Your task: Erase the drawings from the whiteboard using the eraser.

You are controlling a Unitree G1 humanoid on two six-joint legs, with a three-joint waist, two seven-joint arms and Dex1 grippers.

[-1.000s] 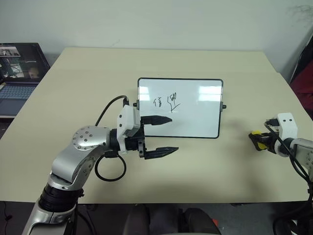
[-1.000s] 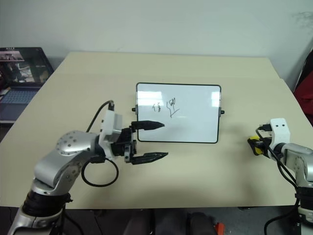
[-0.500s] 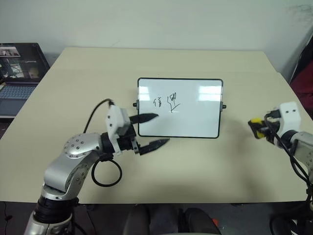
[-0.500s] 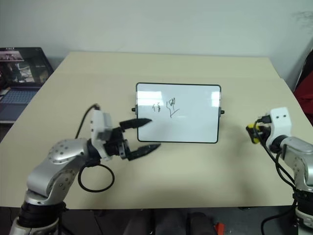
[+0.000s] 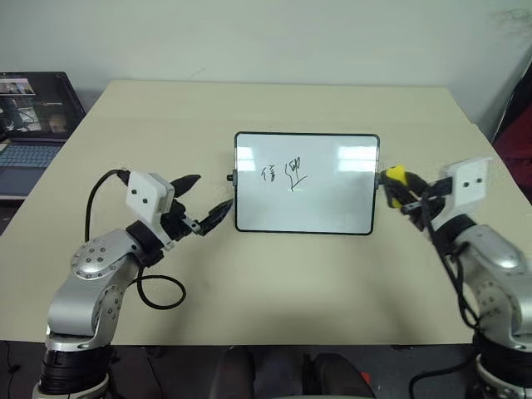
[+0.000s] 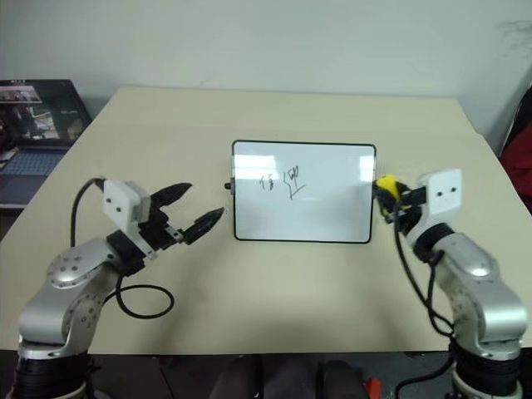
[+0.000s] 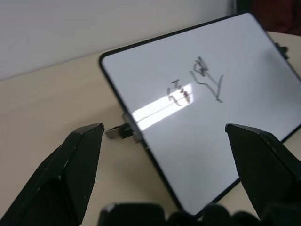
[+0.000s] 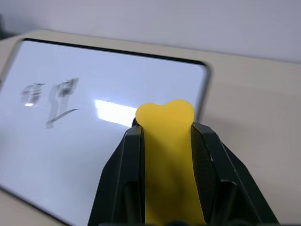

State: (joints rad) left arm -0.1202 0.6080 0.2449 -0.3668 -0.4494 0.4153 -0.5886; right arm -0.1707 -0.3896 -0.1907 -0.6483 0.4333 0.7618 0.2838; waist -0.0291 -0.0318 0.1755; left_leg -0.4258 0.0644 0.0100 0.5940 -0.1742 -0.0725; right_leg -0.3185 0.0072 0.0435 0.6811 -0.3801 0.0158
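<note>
The eraser [image 5: 395, 175], a small yellow block, is pinched between the two black fingers [image 8: 123, 165] of the right tool [image 5: 397, 184], which are pressed against its sides. It sits just beside the right short edge of the whiteboard [image 5: 332, 208], at about 3 o'clock from the board's middle, close to the small black knob on that edge. From the right wrist view the yellow block points toward the board's right half, and whether it touches the frame cannot be told.

The whiteboard stands near the centre of the table [image 5: 274, 108], a glossy white rectangle in a thin dark frame with rounded corners. The drawings [image 5: 284, 174] are a few thin black marker scribbles, like handwritten characters, in the upper left part of the white surface, at about 10 o'clock from the board's middle. The rest of the surface is unmarked, with a bright reflection near its upper right.

The left tool [image 5: 204, 203] hangs at 9 o'clock from the board, just beside its left short edge and apart from it. Its two black fingers [image 7: 70, 174] are spread wide with nothing between them, pointing toward the left knob and the scribbles.

Further out, at about 10 o'clock from the board, off the table's left edge, an open laptop [image 5: 33, 116] shows a lit screen. A pale wall [image 5: 266, 37] rises behind the table at 12 o'clock.
</note>
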